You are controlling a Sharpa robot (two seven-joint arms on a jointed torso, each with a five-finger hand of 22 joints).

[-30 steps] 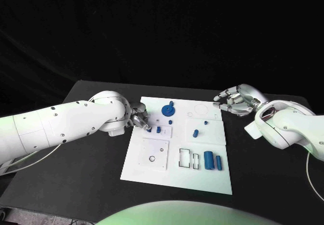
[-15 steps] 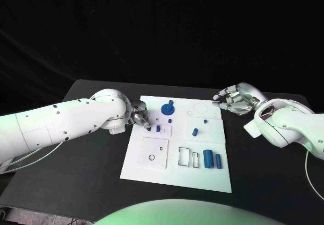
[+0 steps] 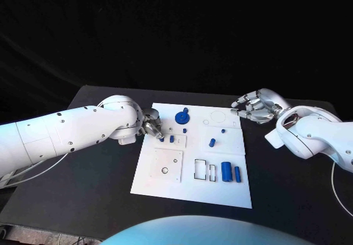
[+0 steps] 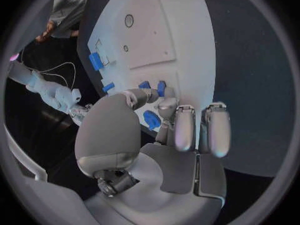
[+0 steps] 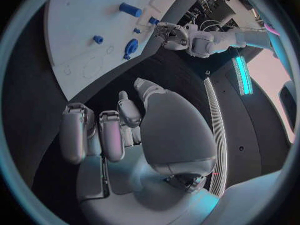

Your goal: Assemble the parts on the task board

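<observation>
The white task board [image 3: 191, 191] lies in the middle of the black table. My left hand [image 3: 152, 127] is at the board's left edge, fingers curled in. Its thumb and a finger pinch a small blue part [image 3: 161, 139] above the board. In the left wrist view the same part [image 4: 145, 85] sits at the thumb tip, next to an upright blue peg [image 4: 161, 88]. My right hand [image 3: 256, 107] hovers off the board's far right corner with loosely bent fingers and nothing in it. A blue gear-like disc [image 3: 181, 119] lies near the board's far edge.
Another blue peg [image 3: 211, 142] stands mid-board. Two blue cylinders [image 3: 231, 173] lie near the right edge beside rectangular outlines [image 3: 202, 171]. A square plate with a round hole [image 3: 168, 164] sits on the near left. Bare black table surrounds the board.
Almost nothing has changed. My left hand stays at the board's left edge with the small blue part, and my right hand has not moved.
</observation>
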